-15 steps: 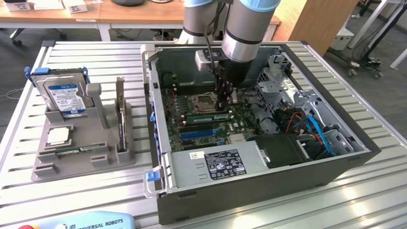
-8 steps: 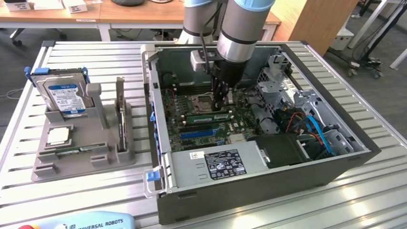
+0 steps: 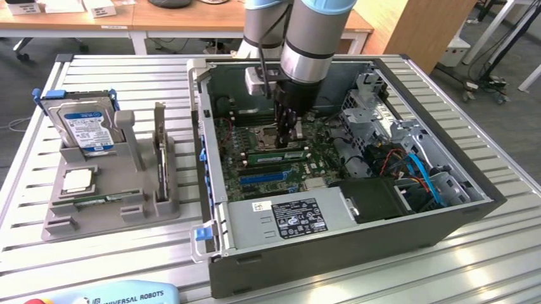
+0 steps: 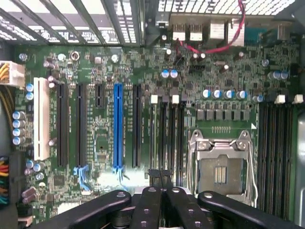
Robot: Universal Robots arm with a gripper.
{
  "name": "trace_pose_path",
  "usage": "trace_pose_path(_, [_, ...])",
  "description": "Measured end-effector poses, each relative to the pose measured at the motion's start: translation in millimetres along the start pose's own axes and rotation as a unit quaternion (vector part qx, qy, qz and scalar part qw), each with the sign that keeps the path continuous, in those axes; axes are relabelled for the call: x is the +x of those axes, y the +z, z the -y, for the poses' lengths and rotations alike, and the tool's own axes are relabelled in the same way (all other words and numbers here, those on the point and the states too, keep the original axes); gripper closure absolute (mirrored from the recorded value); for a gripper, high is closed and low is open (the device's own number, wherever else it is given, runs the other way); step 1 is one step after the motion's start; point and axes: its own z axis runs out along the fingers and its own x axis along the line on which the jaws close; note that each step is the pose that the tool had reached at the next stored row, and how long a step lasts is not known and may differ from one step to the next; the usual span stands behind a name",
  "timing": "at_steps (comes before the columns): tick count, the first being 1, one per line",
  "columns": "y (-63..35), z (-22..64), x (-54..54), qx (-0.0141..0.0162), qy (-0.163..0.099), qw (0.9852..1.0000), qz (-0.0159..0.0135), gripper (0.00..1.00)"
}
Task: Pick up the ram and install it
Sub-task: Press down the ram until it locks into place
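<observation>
My gripper (image 3: pixel 292 135) reaches down into the open computer case (image 3: pixel 338 253), low over the motherboard (image 4: pixel 143 62) beside the processor socket (image 4: pixel 220 172). In the wrist view my gripper (image 4: pixel 160 175) is shut, its black fingertips pressed together over the near end of a bank of long black memory slots (image 4: pixel 167 138). I see nothing between the fingertips. A thin green strip that looks like the ram (image 3: pixel 108 199) lies flat in the grey tray (image 3: pixel 59 225), outside the case on the exterior view's left. Whether a stick sits in the slots under the fingertips I cannot tell.
The tray also holds an upright hard drive (image 3: pixel 85 126), a square silver chip (image 3: pixel 78 180) and an upright card (image 3: pixel 161 149). Inside the case are a drive cage (image 3: pixel 372 107), blue and orange cables (image 3: pixel 422 174) and a power supply (image 3: pixel 292 215). A blue slot (image 4: pixel 117 126) lies beside the memory slots.
</observation>
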Motion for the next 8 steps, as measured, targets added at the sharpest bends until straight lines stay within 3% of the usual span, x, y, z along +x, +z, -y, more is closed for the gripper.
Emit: trace_pose_path(8, [0.5, -14.7, 0.1, 0.0002, 0.0, 1.0, 0.0, 0.9])
